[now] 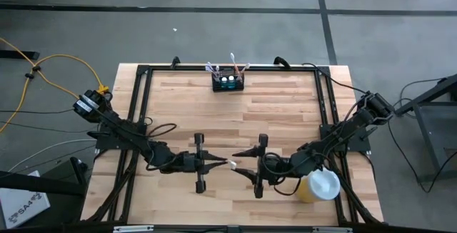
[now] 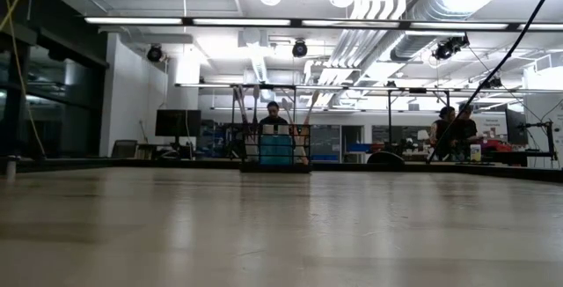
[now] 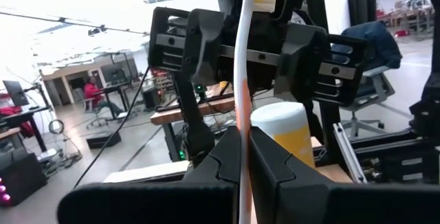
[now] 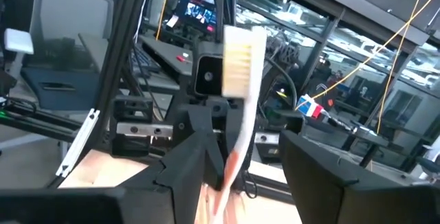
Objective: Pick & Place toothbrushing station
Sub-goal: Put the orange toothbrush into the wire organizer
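Two grippers meet mid-table: left gripper (image 1: 218, 163) pinches a toothbrush (image 1: 231, 165); right gripper (image 1: 241, 170), fingers wide, should probably close squarely on it.

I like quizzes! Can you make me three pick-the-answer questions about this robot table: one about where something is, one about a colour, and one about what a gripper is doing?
1. Where is the black caddy?
A. Far edge of the table, in the middle
B. Beside the cup
C. On the floor

2. What colour is the cup?
A. Blue
B. Yellow with a white lid
C. Green

3. What is the left gripper doing?
A. Open, empty
B. Pinching a toothbrush
C. Holding the cup

Answers:
1 A: the high view shows it at the far edge, in the middle.
2 B: it shows beside the right arm.
3 B: the left wrist view shows the handle clamped.
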`<move>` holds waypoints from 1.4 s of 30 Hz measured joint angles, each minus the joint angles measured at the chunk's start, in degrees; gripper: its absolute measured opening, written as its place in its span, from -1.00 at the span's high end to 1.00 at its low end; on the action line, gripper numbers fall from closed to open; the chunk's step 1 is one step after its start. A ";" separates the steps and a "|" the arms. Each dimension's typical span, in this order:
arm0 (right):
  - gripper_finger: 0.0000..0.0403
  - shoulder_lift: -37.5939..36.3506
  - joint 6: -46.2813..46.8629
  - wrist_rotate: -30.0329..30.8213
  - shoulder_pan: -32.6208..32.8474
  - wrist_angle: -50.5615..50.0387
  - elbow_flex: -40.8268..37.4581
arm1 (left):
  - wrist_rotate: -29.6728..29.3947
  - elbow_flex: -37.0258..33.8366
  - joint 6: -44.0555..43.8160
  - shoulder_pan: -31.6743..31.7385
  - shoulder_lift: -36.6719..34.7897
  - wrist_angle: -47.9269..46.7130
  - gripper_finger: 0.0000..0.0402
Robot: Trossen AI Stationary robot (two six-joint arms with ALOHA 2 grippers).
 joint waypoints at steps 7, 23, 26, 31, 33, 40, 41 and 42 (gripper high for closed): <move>0.25 -0.02 -0.43 -1.95 -0.02 0.69 0.02 | 0.47 0.00 -1.87 0.75 0.00 -0.35 1.00; 0.35 -0.02 2.96 -3.06 -1.46 -2.46 0.04 | 1.24 0.00 -5.06 0.70 0.02 -3.58 1.00; 0.35 -0.02 4.90 -4.16 -2.27 -4.02 0.04 | 1.60 0.00 -6.30 0.70 0.02 -4.78 1.00; 0.35 -0.02 6.87 -6.10 -2.78 -5.26 0.04 | 1.59 0.00 -7.82 0.70 0.02 -7.07 1.00; 0.36 -0.02 6.91 -6.06 -2.75 -5.64 0.04 | 0.57 0.00 -7.83 0.47 0.02 -7.54 1.00; 0.36 -0.02 9.34 -5.66 -2.64 -8.49 0.04 | -7.03 0.00 -8.95 -2.00 0.02 -10.96 1.00; 0.36 -0.02 9.77 -5.66 -2.64 -8.75 0.04 | -7.50 0.00 -8.96 -2.38 0.02 -10.93 1.00; 0.36 -0.02 10.05 -5.67 -2.64 -8.96 0.04 | -7.73 0.00 -9.01 -2.66 0.02 -10.83 1.00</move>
